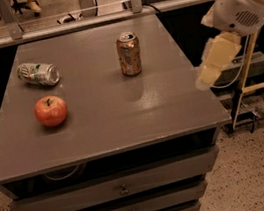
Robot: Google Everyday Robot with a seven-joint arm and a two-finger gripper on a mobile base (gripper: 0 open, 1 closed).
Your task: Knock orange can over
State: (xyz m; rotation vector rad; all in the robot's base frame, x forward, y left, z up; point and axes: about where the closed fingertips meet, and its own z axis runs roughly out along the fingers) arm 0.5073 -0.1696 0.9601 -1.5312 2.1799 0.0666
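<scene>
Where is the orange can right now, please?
The orange can stands upright on the table, back centre, right of the green-and-white can; the gripper hovers beyond the right edge.

A grey tabletop (125,124) over drawers (121,188) carries a red apple (50,110) at front left and a green-and-white can (38,73) lying on its side behind it, the claw (207,78) hanging just off the right edge.
</scene>
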